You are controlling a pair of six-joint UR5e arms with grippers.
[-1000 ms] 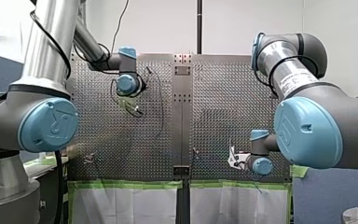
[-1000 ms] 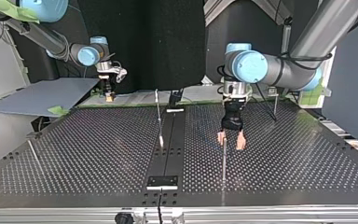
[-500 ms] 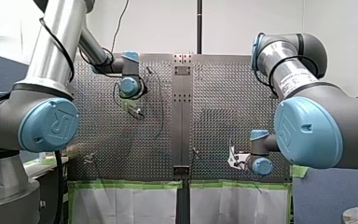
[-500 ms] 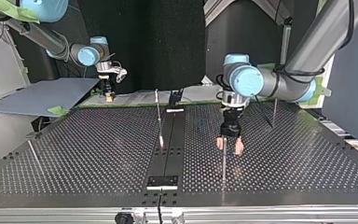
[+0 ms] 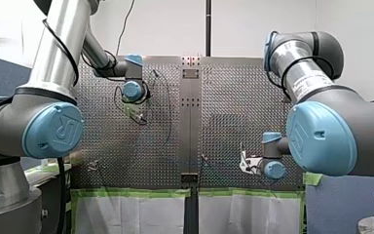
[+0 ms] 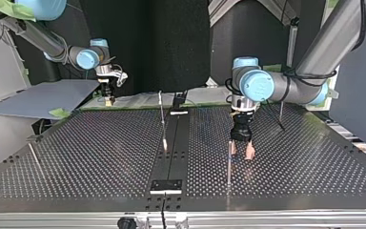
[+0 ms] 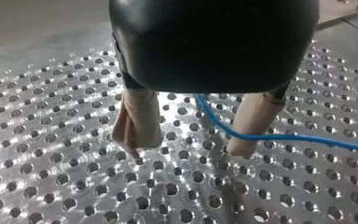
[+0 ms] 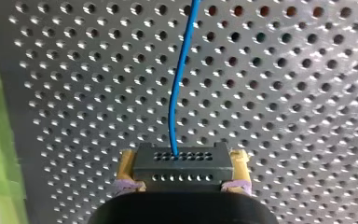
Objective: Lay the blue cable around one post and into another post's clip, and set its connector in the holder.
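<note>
post [image 6: 228,172] beside left hand [image 6: 241,150], cable [image 7: 279,137] between fingers [image 7: 137,122]

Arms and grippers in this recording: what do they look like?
Both arms, my left arm and my right arm, are silver tubes with grey joints and round blue caps; a black cable runs along the left one, and the right tube bears a printed label. On my left gripper the body is black, the fingers beige-padded; my right gripper is black with yellow pads.
</note>
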